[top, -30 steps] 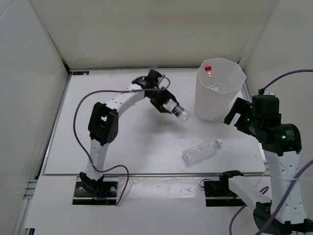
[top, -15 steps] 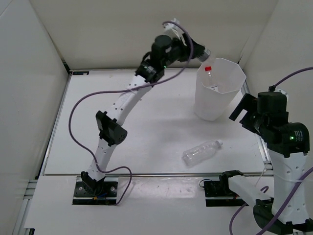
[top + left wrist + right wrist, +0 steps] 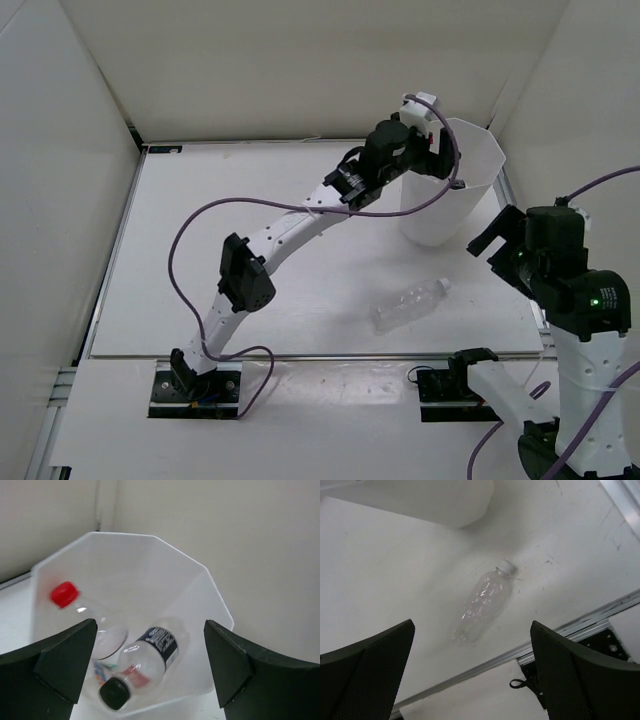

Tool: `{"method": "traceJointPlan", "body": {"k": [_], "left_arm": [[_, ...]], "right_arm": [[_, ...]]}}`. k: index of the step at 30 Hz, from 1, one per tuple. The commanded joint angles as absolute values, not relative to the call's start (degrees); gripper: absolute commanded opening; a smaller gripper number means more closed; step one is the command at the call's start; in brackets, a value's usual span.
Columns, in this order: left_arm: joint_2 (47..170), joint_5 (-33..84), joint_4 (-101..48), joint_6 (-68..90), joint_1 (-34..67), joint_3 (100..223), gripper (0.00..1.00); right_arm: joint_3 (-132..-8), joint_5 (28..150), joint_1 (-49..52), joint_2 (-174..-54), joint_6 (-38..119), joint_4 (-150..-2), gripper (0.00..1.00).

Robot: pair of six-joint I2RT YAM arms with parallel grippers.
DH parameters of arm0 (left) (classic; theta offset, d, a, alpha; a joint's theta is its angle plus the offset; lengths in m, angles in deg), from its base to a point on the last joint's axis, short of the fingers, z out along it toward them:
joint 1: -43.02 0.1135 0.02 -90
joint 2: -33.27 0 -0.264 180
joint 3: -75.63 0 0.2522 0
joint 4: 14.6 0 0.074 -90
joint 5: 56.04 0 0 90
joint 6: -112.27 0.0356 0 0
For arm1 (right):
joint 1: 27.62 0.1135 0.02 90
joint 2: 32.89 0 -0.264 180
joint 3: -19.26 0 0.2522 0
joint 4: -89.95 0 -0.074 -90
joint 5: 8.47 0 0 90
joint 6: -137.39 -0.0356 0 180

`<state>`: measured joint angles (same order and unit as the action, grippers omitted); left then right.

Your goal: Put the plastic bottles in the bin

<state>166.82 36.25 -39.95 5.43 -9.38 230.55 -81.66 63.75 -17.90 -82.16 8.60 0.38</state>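
Observation:
The white bin (image 3: pixel 440 215) stands at the back right. My left gripper (image 3: pixel 440 155) hangs over its rim (image 3: pixel 175 547), open and empty (image 3: pixel 149 625). Inside the bin lies the black-capped bottle (image 3: pixel 150 655), cap toward me, beside the red-capped bottle (image 3: pixel 95 625). A scrap of coloured print (image 3: pixel 100 671) shows under them; I cannot tell whether it is the short blue-white bottle. The plain clear bottle (image 3: pixel 410 305) lies on its side on the table, also in the right wrist view (image 3: pixel 482 605). My right gripper (image 3: pixel 492 230) is open and empty (image 3: pixel 471 625), raised above that bottle.
The bin's base (image 3: pixel 420 500) stands just beyond the clear bottle. The table's metal front rail (image 3: pixel 545 642) runs near it. White walls close in the back and both sides. The left arm (image 3: pixel 290 225) stretches diagonally over the table's middle.
My left arm swung the black-capped bottle from above the table up over the bin and let it go; it now lies inside. My right arm shifted slightly.

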Motion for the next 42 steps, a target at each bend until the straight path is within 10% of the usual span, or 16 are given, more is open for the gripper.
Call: {"method": "traceJointPlan", "body": {"k": [1, 18, 25, 42], "left_arm": [[150.5, 44.8, -39.5, 9.1, -5.4, 225.3, 0.99], [101.4, 59.4, -50.9, -0.7, -0.2, 166.9, 0.99], [92.2, 62.5, -64.7, -3.6, -0.2, 162.2, 0.99], [85.9, 65.3, -76.2, -11.7, -0.2, 158.1, 0.99]], "right_arm": [[-75.2, 66.8, -18.1, -79.7, -1.2, 2.3, 1.0], [-42.4, 85.9, -19.2, -89.2, -24.3, -23.4, 1.0], [-28.1, 93.9, -19.2, -96.2, -25.6, -41.4, 1.0], [-40.0, 91.0, -19.2, -101.3, -25.3, -43.5, 0.97]]}}
